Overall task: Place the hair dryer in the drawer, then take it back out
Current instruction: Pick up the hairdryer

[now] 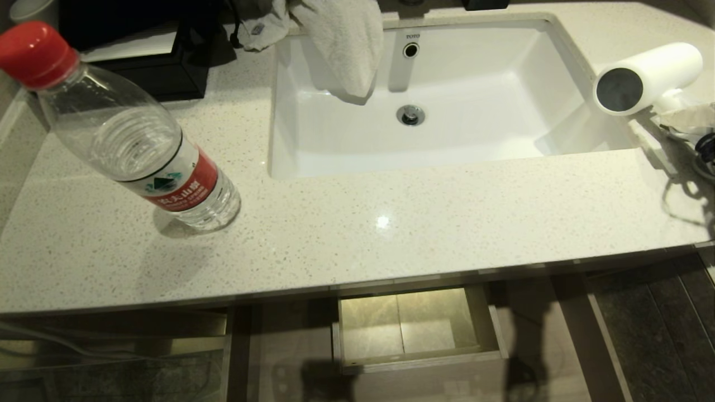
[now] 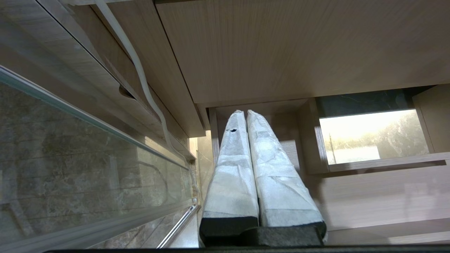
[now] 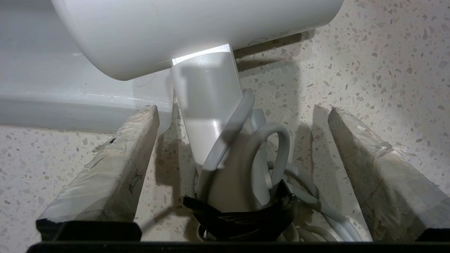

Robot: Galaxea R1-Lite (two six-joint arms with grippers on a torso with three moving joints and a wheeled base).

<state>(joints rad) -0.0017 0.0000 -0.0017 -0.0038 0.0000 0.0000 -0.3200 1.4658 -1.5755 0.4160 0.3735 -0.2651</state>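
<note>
A clear red-capped water bottle [image 1: 131,137] stands near the bench's [image 1: 391,234] left edge; a white towel [image 1: 341,39] hangs over the back rim of the sink [image 1: 313,139]; the hair dryer [image 1: 648,78] lies at the bench's right edge beside the sink, grey end facing the sink. Under the front edge the drawer [image 1: 497,329] stands pulled out, its boxed cutout showing. The head view shows a wrapped finger of the right claw at its right edge; the left wrist view alone shows the left claw [image 2: 245,114], wrapped fingers pressed together, down by the wood cabinet [image 2: 299,45] beside a glass panel [image 2: 77,165]. The right wrist view shows the right claw [image 3: 242,112], fingers wide apart on either side of the dryer's handle [image 3: 207,105] and strapped cord bundle [image 3: 267,165], touching neither.
</note>
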